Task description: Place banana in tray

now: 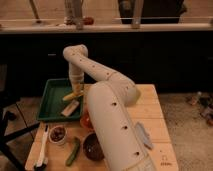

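Observation:
The green tray (52, 95) lies at the table's back left. My gripper (76, 90) hangs over the tray's right half, pointing down. It is starting to open around the small yellow banana (72, 95), which slants down to the left just over the tray floor. A pale tan block (70, 108) lies in the tray right in front of the banana.
An orange bowl (85, 120) sits just right of the tray, partly behind my arm. A dark bowl (92, 146), a long green vegetable (74, 151), a small white bowl (58, 134) and a white utensil (42, 148) lie at the front left. A grey cloth (143, 135) lies at the right.

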Robot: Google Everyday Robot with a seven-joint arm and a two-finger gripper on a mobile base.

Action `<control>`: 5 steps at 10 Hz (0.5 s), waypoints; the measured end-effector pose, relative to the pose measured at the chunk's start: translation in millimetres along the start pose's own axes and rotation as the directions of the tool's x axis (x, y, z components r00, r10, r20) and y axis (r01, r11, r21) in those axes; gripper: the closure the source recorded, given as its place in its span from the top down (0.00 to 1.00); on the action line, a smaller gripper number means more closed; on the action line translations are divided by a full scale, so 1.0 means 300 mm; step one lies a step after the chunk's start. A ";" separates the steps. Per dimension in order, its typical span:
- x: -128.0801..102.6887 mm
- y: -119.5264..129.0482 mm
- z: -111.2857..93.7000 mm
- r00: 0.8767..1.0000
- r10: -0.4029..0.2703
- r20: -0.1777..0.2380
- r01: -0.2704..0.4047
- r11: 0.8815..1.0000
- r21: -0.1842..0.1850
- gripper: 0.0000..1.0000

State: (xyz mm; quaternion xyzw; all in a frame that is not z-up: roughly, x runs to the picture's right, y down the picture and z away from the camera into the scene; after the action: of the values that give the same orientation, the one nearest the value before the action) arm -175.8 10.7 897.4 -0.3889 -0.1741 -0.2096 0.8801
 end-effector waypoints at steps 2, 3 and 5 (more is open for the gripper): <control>-0.004 0.004 -0.002 1.000 0.000 -0.006 0.000 1.000 -0.001 0.14; -0.005 0.006 -0.003 1.000 0.000 -0.010 0.000 1.000 -0.001 0.18; -0.009 0.013 -0.005 1.000 0.002 -0.016 -0.002 1.000 -0.004 0.23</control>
State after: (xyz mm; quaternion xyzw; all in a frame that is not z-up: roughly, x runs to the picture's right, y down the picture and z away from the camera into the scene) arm -176.0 12.4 892.7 -0.3892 -0.1664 -0.2123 0.8808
